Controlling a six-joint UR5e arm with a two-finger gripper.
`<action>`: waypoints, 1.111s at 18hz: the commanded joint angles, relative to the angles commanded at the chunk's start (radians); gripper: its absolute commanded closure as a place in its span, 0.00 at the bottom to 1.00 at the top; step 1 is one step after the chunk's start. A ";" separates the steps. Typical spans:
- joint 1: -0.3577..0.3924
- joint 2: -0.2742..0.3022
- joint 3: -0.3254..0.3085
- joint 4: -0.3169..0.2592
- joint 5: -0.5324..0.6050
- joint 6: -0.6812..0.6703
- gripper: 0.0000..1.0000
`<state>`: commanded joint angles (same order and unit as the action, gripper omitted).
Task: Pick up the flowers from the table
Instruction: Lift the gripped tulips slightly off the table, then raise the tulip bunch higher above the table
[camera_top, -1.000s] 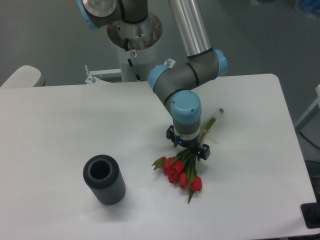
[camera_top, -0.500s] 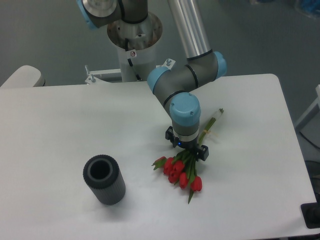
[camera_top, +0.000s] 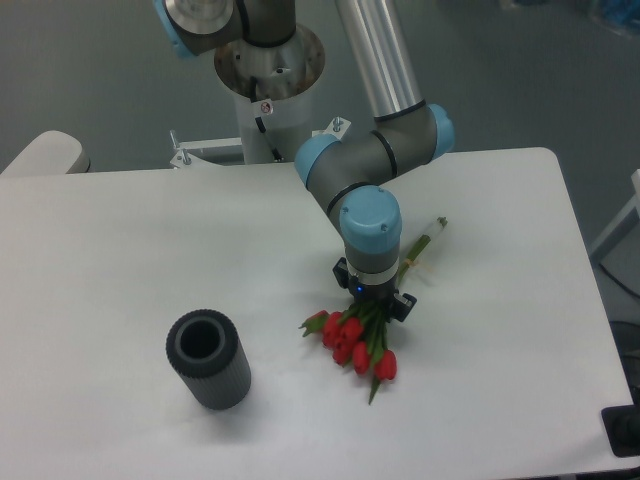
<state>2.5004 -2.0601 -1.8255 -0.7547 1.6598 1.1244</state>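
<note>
The flowers (camera_top: 352, 342), a bunch of red tulips with green stems, lie right of the middle of the white table (camera_top: 140, 230). Their blooms point to the front and their stem ends (camera_top: 432, 232) point to the back right. My gripper (camera_top: 374, 303) points straight down over the stems just behind the blooms. Its jaws are drawn in against the stems. The wrist hides the exact contact and the middle of the stems.
A dark grey ribbed cylinder (camera_top: 208, 358) stands upright at the front left of the table, well apart from the flowers. The robot base (camera_top: 268, 70) stands behind the table's back edge. The table's right edge is well away from the stem ends.
The gripper's jaws have drawn closer together around the stems. The blooms have shifted slightly up and to the left. The arm has barely moved.
</note>
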 joint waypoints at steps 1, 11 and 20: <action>0.000 0.000 0.003 -0.002 0.000 0.000 0.61; 0.000 0.011 0.034 -0.003 0.000 0.003 0.68; -0.017 0.067 0.141 -0.023 -0.053 0.014 0.68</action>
<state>2.4836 -1.9927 -1.6846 -0.7777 1.6063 1.1382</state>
